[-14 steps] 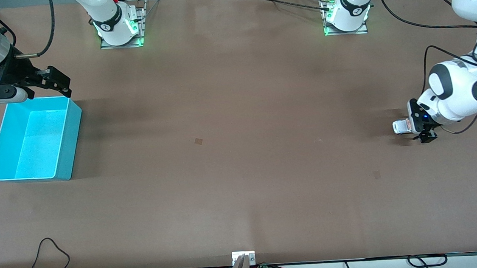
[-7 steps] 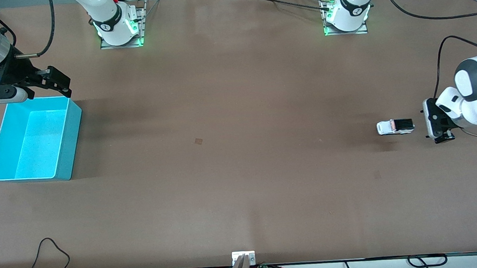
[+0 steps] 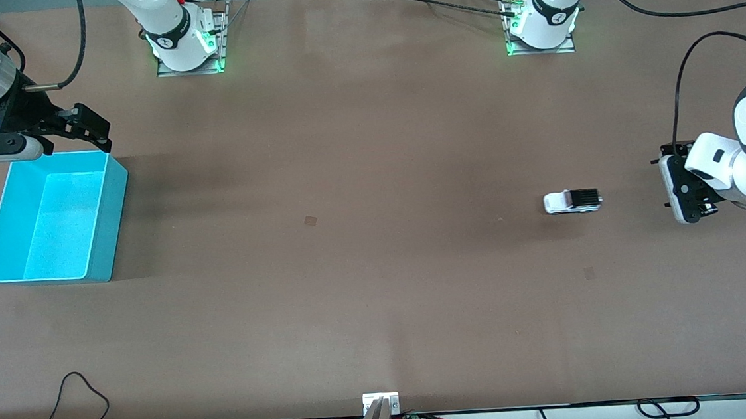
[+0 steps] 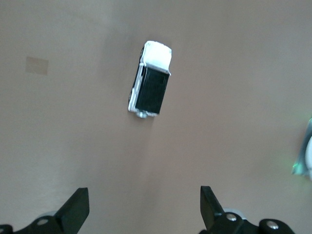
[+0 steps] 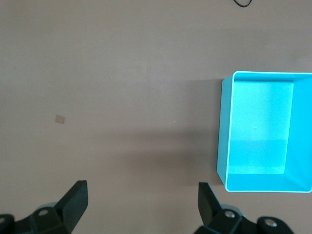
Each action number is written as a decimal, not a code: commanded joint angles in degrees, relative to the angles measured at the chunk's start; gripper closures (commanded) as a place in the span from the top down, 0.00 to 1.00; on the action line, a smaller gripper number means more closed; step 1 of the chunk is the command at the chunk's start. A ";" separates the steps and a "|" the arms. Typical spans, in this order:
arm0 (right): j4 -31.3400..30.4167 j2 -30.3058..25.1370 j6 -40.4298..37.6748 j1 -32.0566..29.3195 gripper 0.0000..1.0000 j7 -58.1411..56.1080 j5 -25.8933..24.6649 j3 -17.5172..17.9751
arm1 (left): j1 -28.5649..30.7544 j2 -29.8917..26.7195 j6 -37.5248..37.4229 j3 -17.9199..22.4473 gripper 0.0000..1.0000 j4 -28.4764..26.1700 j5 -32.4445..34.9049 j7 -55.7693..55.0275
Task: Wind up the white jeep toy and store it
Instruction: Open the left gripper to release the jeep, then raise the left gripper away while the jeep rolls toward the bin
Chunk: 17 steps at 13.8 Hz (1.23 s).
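Right, from my station I see the white jeep toy (image 3: 573,202) standing on its wheels on the bare brown table (image 3: 379,289), toward the left arm's end, free of any grip. On the front camera's clock face it sits at about three o'clock from the table's middle, with its white hood pointing toward nine o'clock, the right arm's end. The left gripper (image 3: 671,189) hangs raised over the table at three o'clock from the jeep, well apart from it; in the left wrist view its fingers (image 4: 78,210) are spread wide with nothing between them, and the jeep (image 4: 150,84) lies ahead of them. Its height over the table I can't judge well.

The right gripper (image 3: 104,141) waits at about nine o'clock, over the farther rim of the cyan bin (image 3: 110,217), spread wide and empty. The bin looks empty.
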 commanded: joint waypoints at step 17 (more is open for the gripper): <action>-1.32 -1.16 0.59 0.36 1.00 0.31 -0.90 -0.10 | -21.04 -22.51 -0.01 11.79 1.00 -5.41 -1.79 -69.47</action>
